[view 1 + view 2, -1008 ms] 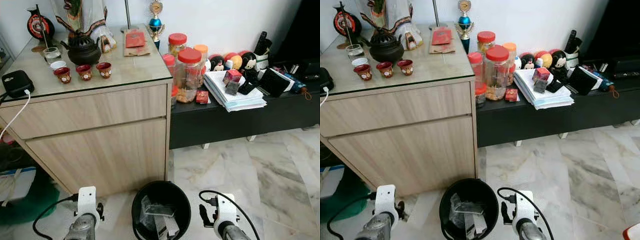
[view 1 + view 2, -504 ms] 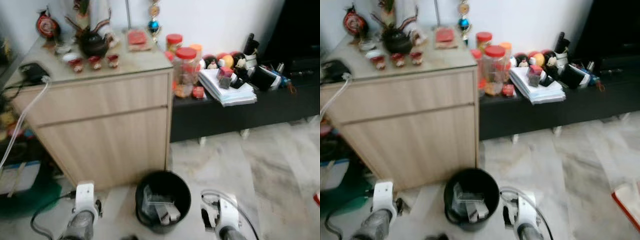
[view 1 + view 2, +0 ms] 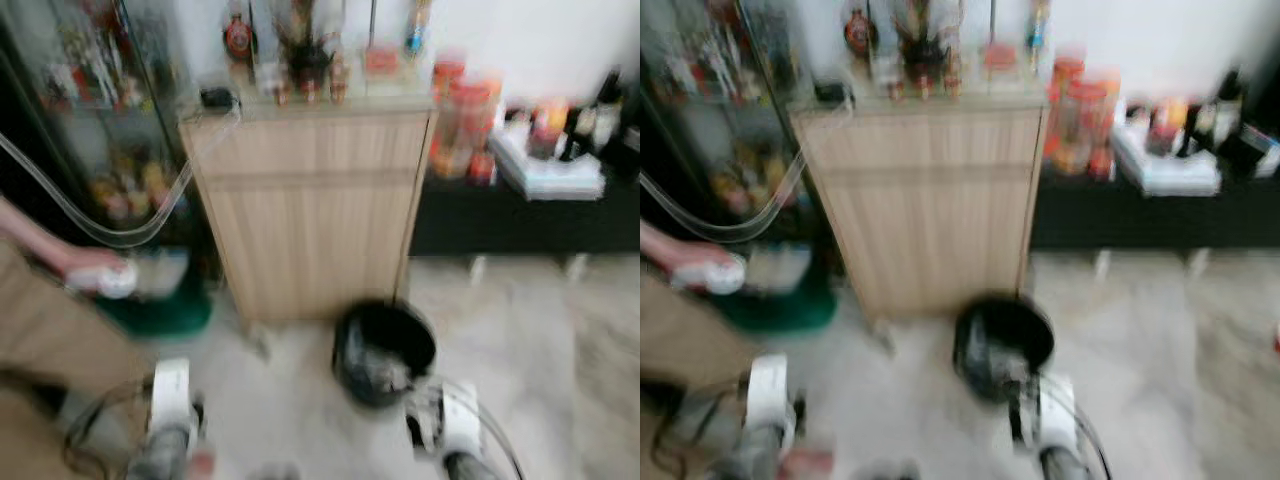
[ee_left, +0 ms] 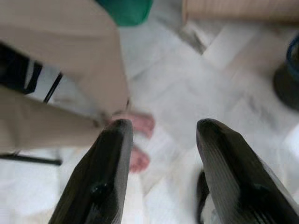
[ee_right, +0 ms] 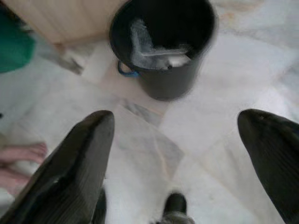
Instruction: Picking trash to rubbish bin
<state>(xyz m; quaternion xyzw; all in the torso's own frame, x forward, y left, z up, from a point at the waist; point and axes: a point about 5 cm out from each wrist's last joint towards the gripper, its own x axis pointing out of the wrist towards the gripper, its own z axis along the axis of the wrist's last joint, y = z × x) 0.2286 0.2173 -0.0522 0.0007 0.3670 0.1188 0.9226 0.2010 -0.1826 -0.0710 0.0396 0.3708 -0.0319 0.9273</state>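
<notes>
A black rubbish bin point(image 3: 385, 350) stands on the marble floor in front of the wooden cabinet point(image 3: 310, 200), with pale trash point(image 5: 156, 49) lying inside it. My right gripper point(image 5: 180, 154) hangs open above the floor just short of the bin point(image 5: 163, 46), nothing between its fingers. My left gripper point(image 4: 161, 154) is open too, over bare floor, with a person's bare feet point(image 4: 138, 140) and beige trouser leg point(image 4: 65, 70) close in front of it. Both wrists show low in the blurred head views, left wrist point(image 3: 170, 410) and right wrist point(image 3: 455, 430).
A person sits at the left, a hand point(image 3: 95, 275) holding something white. A glass display case point(image 3: 90, 130) and a white cable point(image 3: 120, 225) are behind. A green thing point(image 3: 160, 305) sits on the floor by the cabinet. A black low shelf point(image 3: 530, 210) with jars and papers runs right.
The whole picture has shifted and blurred: the camera has swung left and pulled back, bringing the display case and a person into view. The bin keeps its place by the cabinet.
</notes>
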